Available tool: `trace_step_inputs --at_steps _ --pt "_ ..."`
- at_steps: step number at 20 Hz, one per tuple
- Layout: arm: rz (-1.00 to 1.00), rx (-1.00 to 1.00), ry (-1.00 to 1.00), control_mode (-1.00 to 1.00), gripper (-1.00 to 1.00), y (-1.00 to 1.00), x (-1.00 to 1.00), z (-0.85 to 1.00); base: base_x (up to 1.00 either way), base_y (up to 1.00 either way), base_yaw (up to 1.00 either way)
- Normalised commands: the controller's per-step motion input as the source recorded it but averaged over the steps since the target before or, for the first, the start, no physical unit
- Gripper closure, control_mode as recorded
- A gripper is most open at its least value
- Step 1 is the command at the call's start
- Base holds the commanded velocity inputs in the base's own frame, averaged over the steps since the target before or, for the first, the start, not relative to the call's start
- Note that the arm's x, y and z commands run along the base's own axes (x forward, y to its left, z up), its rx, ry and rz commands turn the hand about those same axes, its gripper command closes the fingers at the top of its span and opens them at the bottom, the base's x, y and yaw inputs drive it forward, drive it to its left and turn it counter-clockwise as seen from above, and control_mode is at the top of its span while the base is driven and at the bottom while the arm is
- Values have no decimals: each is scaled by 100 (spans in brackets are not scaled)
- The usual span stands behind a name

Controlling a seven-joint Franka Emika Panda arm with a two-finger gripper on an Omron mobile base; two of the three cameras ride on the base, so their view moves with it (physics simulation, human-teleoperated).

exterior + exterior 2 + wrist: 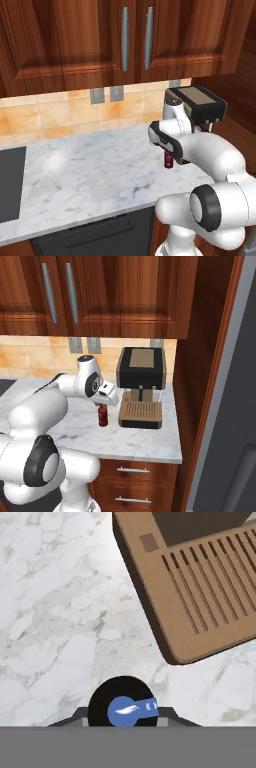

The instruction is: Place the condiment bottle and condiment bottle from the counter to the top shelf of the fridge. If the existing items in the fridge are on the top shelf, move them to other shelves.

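Poised directly over the dark red condiment bottle (103, 416), the pincer (102, 404) points down at its cap; whether the fingers are spread or pinching cannot be told. That bottle stands upright on the marble worktop (75, 428). Just to its right sits the coffee machine (141, 387), its brown slatted tray (200, 587) near the bottle but apart.

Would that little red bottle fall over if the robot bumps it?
Probably. The bottle stands upright on the counter, tall and narrow, so a sideways bump could tip it. Its round body would likely roll afterwards. It looks stiff, so the gripper shouldn't squash it.
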Motion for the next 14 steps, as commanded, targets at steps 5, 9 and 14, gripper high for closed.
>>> trace_step_inputs --at_steps 5,9,14 --pt "0 0 -15 -100 100 23 -100 100 0 0 0" --pt "0 0 -15 -100 100 13 -100 100 0 0 0" --pt "0 0 -17 -100 100 6 -100 100 0 0 0"
